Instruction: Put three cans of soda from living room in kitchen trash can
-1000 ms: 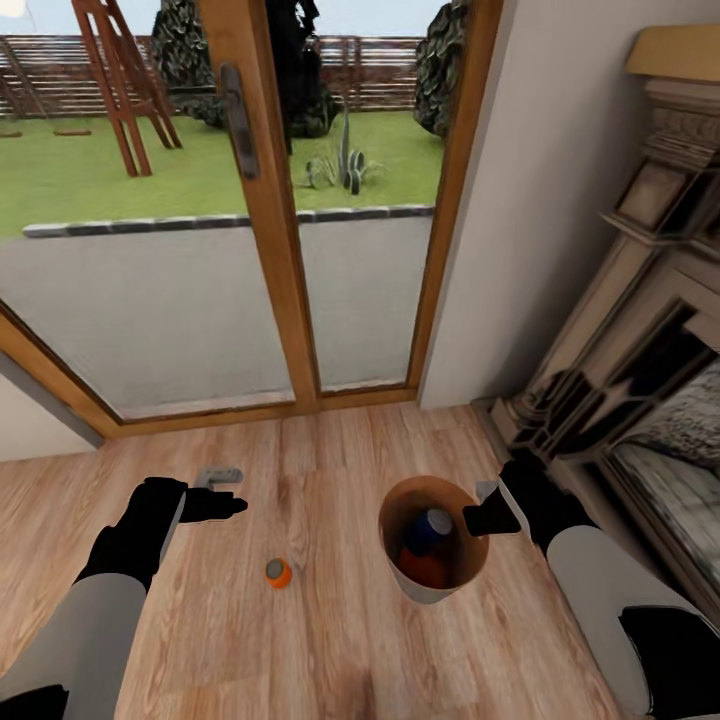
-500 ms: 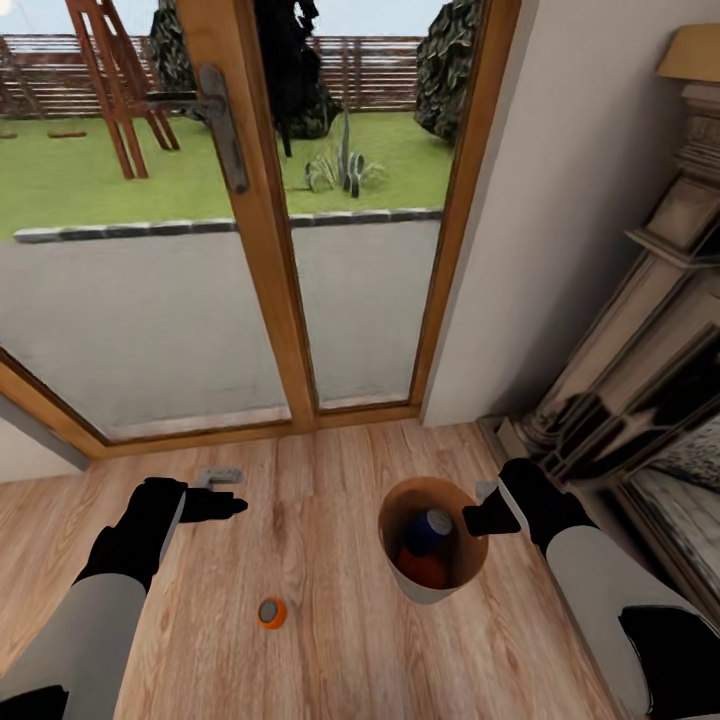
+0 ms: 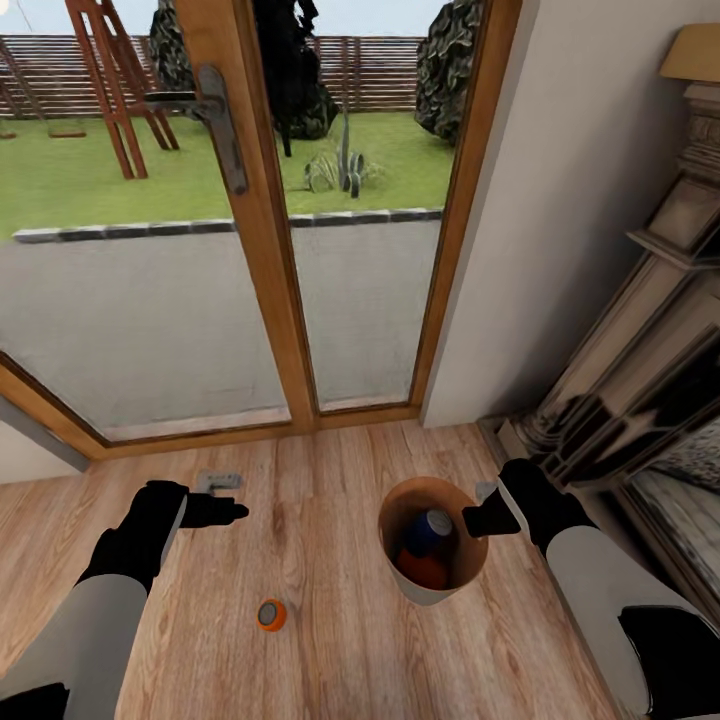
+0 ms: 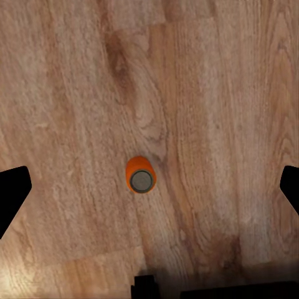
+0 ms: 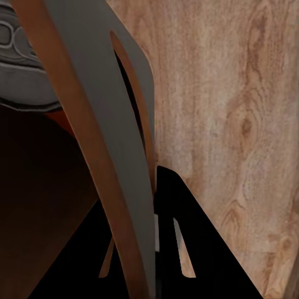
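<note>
Currently loose soda can upright on floor, straight below left tool, fingers spread wide; right tool clamped on trash can rim.

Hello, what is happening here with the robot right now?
The right end effector is shut on the rim of the small round grey bin, which holds a blue and an orange soda can. One more orange soda can stands upright on the pale wood floor; the open left end effector hangs above the floor.
</note>
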Motion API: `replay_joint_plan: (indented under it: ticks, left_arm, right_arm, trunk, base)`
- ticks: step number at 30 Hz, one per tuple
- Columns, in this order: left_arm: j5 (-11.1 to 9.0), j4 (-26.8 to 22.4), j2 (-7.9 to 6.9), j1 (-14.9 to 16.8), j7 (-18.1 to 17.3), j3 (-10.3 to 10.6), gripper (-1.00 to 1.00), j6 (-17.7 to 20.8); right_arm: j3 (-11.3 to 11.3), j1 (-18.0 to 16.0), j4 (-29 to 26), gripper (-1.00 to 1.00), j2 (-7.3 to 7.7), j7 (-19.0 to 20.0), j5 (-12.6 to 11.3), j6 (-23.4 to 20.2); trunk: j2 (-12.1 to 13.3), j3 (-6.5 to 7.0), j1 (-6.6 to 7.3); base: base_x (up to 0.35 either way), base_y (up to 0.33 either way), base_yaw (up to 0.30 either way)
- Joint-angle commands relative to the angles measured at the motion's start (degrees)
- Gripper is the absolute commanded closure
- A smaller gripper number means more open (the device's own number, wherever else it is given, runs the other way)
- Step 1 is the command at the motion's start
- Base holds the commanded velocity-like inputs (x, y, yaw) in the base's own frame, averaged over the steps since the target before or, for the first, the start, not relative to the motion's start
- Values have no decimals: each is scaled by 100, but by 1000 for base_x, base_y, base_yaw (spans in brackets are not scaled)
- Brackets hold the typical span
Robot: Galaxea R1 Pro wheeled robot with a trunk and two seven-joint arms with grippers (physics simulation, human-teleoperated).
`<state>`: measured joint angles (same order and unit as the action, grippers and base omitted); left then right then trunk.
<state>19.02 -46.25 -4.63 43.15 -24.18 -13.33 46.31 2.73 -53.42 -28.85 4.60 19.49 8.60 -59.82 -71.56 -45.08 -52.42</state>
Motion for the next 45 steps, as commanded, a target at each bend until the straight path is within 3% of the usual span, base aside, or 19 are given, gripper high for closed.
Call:
replay_joint_plan:
  ticks: [1,12,16,21,22,23,27,28,35,45]
  left_arm:
    - [-3,-1,2,0,5,-1,-100,0]
    - [45,52,148,8,18,-3,-100,7]
    - [50,65,173,9,19,-3,-100,7]
    - [49,69,181,6,19,-3,-100,2]
    - [47,68,181,7,19,-3,-100,2]
    - [39,69,181,9,19,-3,-100,1]
    - [29,67,182,8,19,-3,-100,4]
    - [25,65,182,6,19,-3,-100,5]
    - [17,63,182,6,19,-3,-100,3]
    - [28,75,174,1,14,-3,-100,2]
  right_arm:
    - [-9,-2,4,100,2,37,-129,-18]
    - [-18,-17,-42,100,19,48,-129,-18]
    - [-23,-95,-21,100,94,55,-143,-18]
    - [-18,-871,580,100,288,67,-155,-18]
    - [-17,-1111,858,100,334,67,-154,-18]
    - [-5,-1562,1305,100,419,65,-151,-18]
    - [26,-1922,1578,100,489,64,-145,-18]
    - [226,-2151,1682,100,538,65,-144,-18]
    - [412,-2448,1803,100,564,70,-148,-18]
    - [438,-2708,1821,100,577,64,-140,-18]
  trunk:
    - [0,0,0]
    - [-441,-197,-241]
    - [-602,-269,-329]
    - [-802,-359,-439]
    - [-842,-377,-461]
    - [-883,-395,-483]
    - [-1043,-466,-571]
    - [-1083,-484,-593]
    - [-1364,-610,-746]
    - [-1765,-790,-966]
  base:
    - [0,0,0]
    - [0,0,0]
    - [0,0,0]
    - [0,0,0]
    - [0,0,0]
    - [0,0,0]
    - [0,0,0]
    - [0,0,0]
    - [0,0,0]
    - [0,0,0]
